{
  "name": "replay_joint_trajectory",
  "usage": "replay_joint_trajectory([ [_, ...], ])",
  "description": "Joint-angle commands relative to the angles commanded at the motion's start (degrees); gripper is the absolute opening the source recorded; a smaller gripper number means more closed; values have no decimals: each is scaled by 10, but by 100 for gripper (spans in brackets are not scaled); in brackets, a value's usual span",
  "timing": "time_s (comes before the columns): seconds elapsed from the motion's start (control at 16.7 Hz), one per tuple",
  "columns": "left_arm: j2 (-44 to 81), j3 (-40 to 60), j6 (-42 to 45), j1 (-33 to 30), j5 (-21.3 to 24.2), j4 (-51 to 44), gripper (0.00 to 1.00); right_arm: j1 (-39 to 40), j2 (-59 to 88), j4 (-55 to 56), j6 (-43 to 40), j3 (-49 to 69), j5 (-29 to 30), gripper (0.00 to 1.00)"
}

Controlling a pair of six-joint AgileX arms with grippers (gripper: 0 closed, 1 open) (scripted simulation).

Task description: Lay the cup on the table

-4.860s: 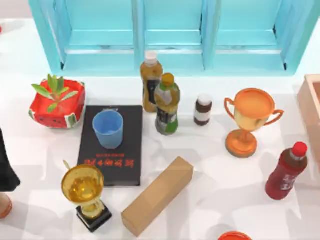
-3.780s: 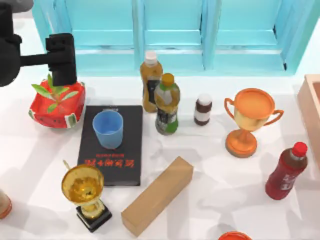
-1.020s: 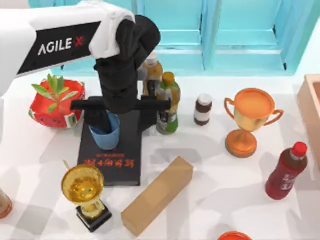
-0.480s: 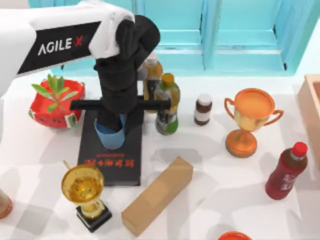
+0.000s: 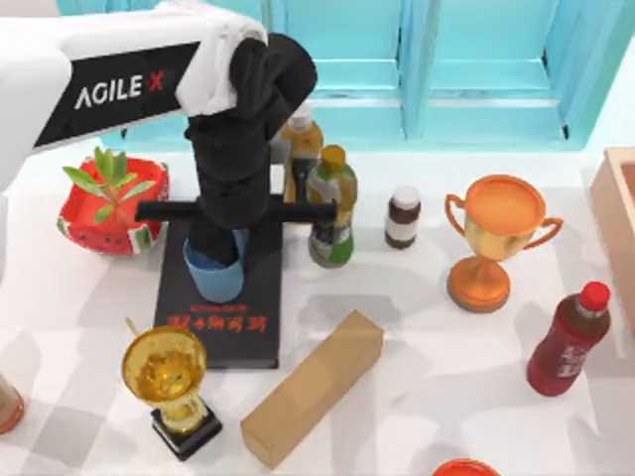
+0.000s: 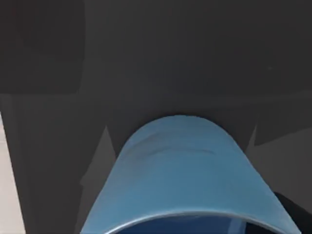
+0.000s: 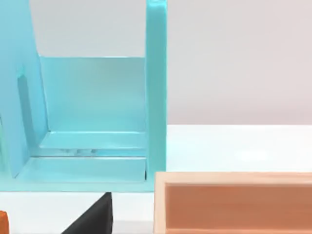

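The light-blue cup (image 5: 213,279) stands upright over the black book (image 5: 253,317) with red lettering, left of centre on the white table (image 5: 417,337). My left gripper (image 5: 220,248) comes straight down onto the cup's far rim and is shut on it; the wrist hides the cup's mouth. In the left wrist view the cup's blue wall (image 6: 180,170) is very close, with the dark book (image 6: 48,146) behind it. I cannot tell whether the cup's base touches the book.
Two bottles (image 5: 329,203) stand just right of the cup. A gold trophy (image 5: 169,382) and a cardboard box (image 5: 313,387) lie in front. A watermelon planter (image 5: 111,203) is at the left, with an orange trophy (image 5: 493,238) and a red bottle (image 5: 568,342) at the right.
The left arm swung in from the left and came down over the cup. Its wide-spread fingers closed on the cup's rim, and the cup shifted slightly toward the front.
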Motion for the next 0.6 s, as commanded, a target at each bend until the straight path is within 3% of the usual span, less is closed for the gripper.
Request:
replay_joint_trajectory([
  [0.6,-25,58,7,-17,-5,-98,0,0,0,0,0,0,0,100],
])
